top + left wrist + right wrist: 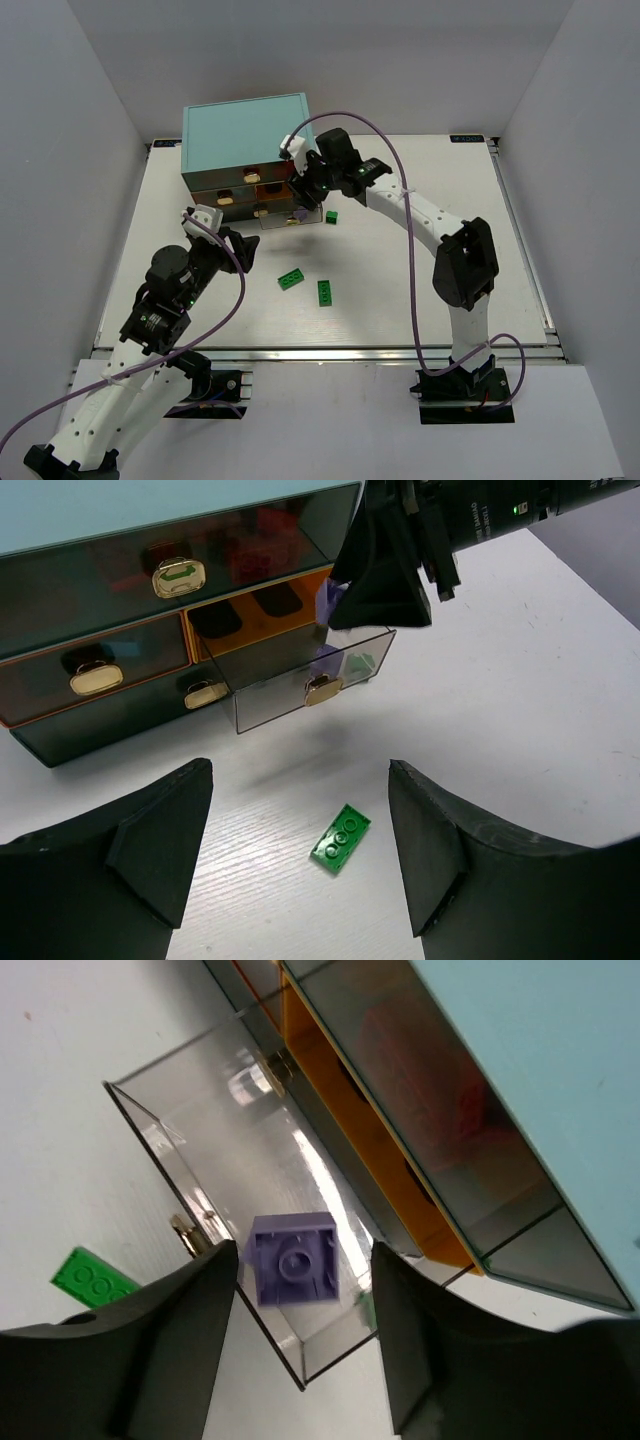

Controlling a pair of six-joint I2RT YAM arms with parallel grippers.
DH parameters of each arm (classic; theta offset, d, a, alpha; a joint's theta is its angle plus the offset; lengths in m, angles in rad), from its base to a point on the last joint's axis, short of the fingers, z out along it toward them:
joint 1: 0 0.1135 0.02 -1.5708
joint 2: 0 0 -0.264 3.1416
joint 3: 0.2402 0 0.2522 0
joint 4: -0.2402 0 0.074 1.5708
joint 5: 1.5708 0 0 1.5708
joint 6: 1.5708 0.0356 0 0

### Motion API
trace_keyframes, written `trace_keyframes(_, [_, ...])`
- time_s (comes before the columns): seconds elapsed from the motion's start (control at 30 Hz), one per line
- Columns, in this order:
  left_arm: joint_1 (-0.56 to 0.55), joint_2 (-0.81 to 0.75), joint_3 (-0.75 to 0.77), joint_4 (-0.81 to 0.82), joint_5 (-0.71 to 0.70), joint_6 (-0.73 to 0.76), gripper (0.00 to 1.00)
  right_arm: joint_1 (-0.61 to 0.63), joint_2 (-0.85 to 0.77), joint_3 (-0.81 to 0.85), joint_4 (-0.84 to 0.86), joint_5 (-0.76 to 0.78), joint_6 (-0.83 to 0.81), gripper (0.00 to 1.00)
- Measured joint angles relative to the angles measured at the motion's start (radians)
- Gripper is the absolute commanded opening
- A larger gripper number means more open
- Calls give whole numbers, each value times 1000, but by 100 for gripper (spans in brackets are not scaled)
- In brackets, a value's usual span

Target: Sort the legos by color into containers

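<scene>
The right gripper (305,1250) stood with its jaws parted. A lavender brick (293,1262) sat between them with a thin gap on either side, over the pulled-out drawer (170,1150) of the teal cabinet (245,125). Whether the brick rested on the drawer floor could not be told. The step in hand looked like the lavender drop, not yet done.

The left gripper (300,772) hung wide and empty above a green plate (340,838). The next move likely called for the right gripper closing on the lavender brick. A second green brick (324,292) lay near the green plate, and a third green brick (330,216) lay just beside the drawer.
</scene>
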Motion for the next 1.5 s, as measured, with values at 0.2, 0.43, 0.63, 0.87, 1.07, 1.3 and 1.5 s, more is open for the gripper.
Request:
trace_keyframes(0.2, [0, -1, -2, 0, -5, 0, 81, -1, 7, 0, -12, 32, 8, 67])
trace_keyframes(0.43, [0, -1, -2, 0, -6, 0, 81, -2, -12, -22, -8, 11, -2, 11])
trace_keyframes(0.63, [0, -8, -2, 0, -6, 0, 81, -3, -186, -236, -19, -134, -171, 0])
trace_keyframes(0.87, [0, -10, -2, 4, -6, 0, 81, 37, -280, -395, -76, -196, -497, 0])
trace_keyframes(1.07, [0, -10, -2, 6, -6, 0, 81, 113, -201, -502, 71, 48, -553, 0])
trace_keyframes(1.3, [0, -9, -2, 7, -6, 0, 81, 136, -118, -502, 240, 249, -536, 0])
trace_keyframes(1.5, [0, -9, -2, 7, -6, 0, 81, 135, -58, -399, 293, 325, -513, 0])
